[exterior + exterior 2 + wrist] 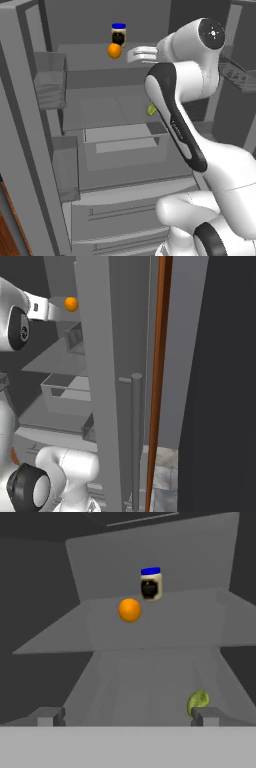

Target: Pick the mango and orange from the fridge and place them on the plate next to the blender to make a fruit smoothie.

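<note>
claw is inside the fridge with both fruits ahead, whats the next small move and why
Probably ease the open claw up and forward toward the round bright orange. In the hand view it sits on the upper shelf by the blue-lidded jar, above the small yellow-green oval mango, which lies on the lower grey shelf right beside one dark fingertip. Nothing is held yet.

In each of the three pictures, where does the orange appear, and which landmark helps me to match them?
Left base view: the orange sits top centre, on the upper fridge shelf, below the blue-lidded jar.
Right base view: top left, beside the white wrist.
Hand view: upper middle, left of and below the jar.
Shared landmark: that upper shelf.
</note>
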Available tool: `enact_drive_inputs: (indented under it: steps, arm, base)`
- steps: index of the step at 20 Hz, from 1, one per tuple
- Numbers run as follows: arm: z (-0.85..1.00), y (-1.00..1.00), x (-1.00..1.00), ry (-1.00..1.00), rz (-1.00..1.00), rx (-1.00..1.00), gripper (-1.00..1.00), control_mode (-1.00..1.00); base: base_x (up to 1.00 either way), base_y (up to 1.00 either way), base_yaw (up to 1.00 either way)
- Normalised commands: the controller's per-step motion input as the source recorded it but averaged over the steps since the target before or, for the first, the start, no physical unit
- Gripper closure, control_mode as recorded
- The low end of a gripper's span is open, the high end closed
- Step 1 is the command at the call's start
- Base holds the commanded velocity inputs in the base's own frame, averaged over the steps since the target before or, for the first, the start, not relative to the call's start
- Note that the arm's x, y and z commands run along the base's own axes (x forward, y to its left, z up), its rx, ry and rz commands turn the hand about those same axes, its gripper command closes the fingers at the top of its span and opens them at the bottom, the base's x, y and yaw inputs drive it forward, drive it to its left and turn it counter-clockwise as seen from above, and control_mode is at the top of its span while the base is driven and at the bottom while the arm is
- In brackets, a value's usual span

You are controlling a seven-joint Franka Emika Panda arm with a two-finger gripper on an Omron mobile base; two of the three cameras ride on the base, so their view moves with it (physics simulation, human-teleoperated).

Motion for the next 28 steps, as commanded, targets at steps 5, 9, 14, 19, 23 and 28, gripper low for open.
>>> enact_drive_inputs:
  steps: [5, 9, 14, 19, 23, 28]
  arm:
    - [-0.11, 0.18, 0.4, 0.0, 0.0, -0.01, -1.0, -1.0]
    - [-0.01, 0.07, 0.37, 0.0, 0.0, -0.01, -1.0, -1.0]
    - [0.0, 0.0, 0.33, 0.02, 0.0, 0.0, -1.0, -1.0]
    - [-0.01, 0.0, 0.39, 0.01, 0.0, 0.0, -1.0, -1.0]
    - [-0.14, 0.04, 0.48, 0.0, -0.01, 0.0, -1.0, -1.0]
    - [-0.12, 0.14, 0.5, 0.0, -0.05, 0.0, -1.0, -1.0]
  base:
    - [0.0, 0.0, 0.0]
    - [0.0, 0.0, 0.0]
    - [0.0, 0.0, 0.0]
    - [0.0, 0.0, 0.0]
    - [0.0, 0.0, 0.0]
    - [0.0, 0.0, 0.0]
